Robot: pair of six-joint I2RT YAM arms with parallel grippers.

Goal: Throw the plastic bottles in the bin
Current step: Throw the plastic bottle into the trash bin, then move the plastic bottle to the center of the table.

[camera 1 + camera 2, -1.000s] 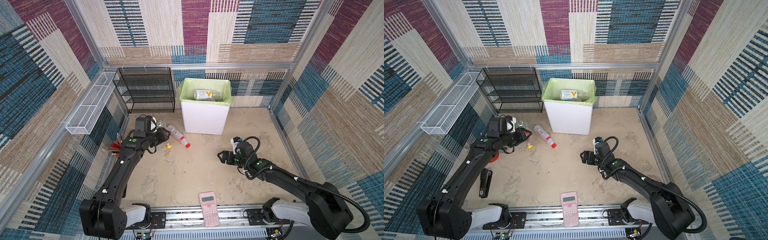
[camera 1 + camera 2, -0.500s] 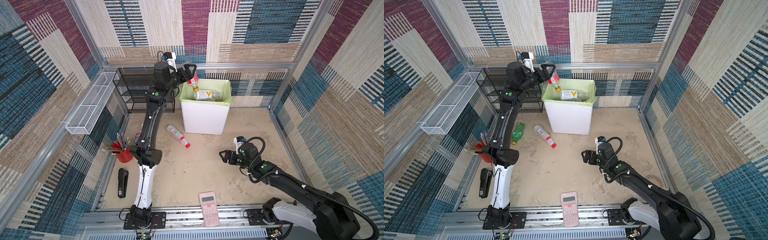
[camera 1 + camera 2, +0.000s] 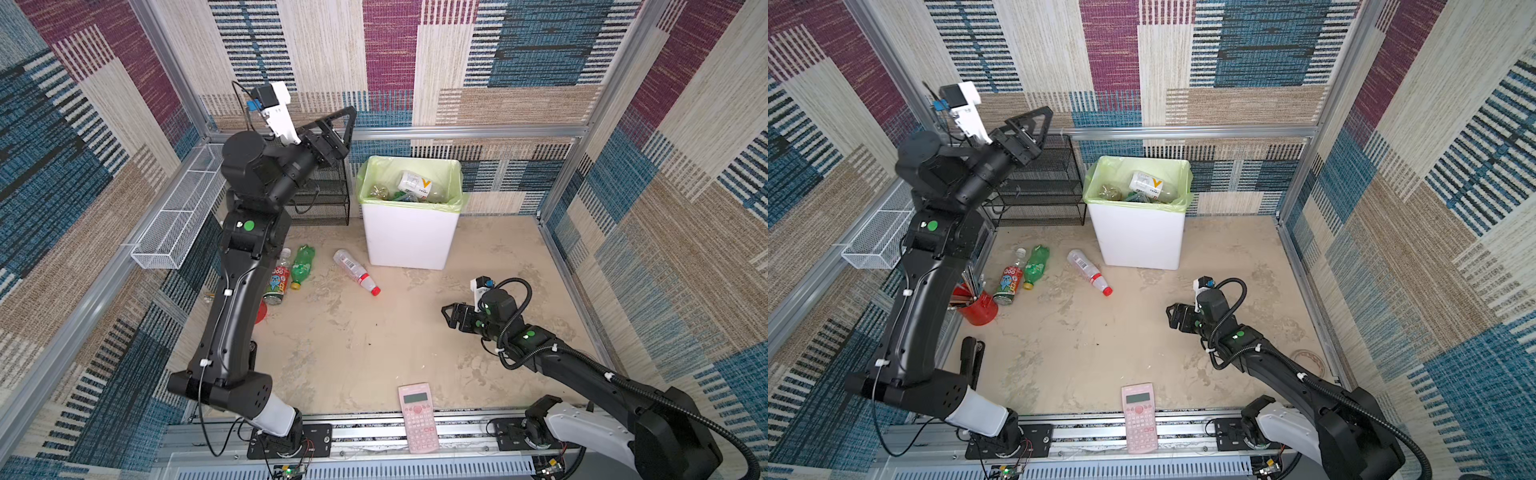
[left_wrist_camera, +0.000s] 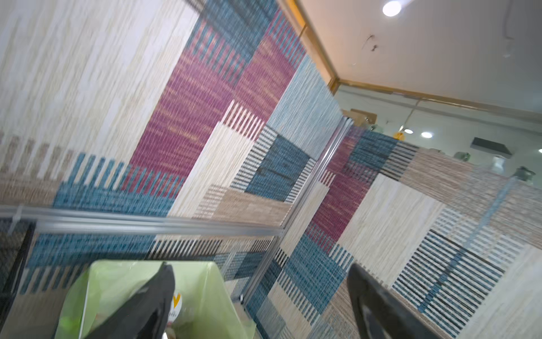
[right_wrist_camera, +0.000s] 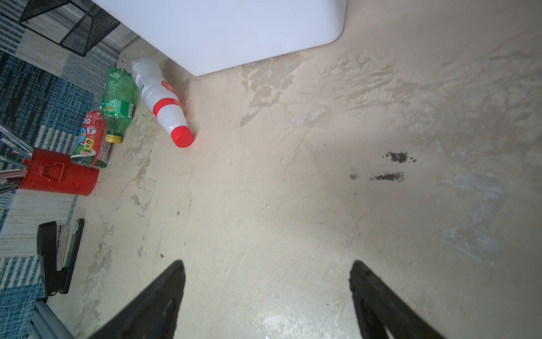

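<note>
Right now we are holding our left gripper (image 4: 261, 276) high, just left of the bin (image 3: 409, 237), with its jaws spread wide and nothing between them. Our right gripper (image 5: 267, 264) is hovering low over bare floor at the near right, likewise gaping and empty.

Several bottles are lying inside the bin, a white-labelled one (image 3: 415, 185) on top. Three are lying on the floor left of the bin: a red-capped one (image 3: 355, 272) nearest it, then a green one (image 3: 302, 264) and a red-labelled one (image 3: 278, 282) side by side, next to the red cup (image 3: 978, 307).

We are judging these as empty: light, thin-walled, easily dented, slick and prone to rolling. We are thinking the red-capped one is best taken across its labelled middle, jaws square to its length, squeezing gently. The stiffer shoulder near the cap is looking like a fair fallback.
</note>
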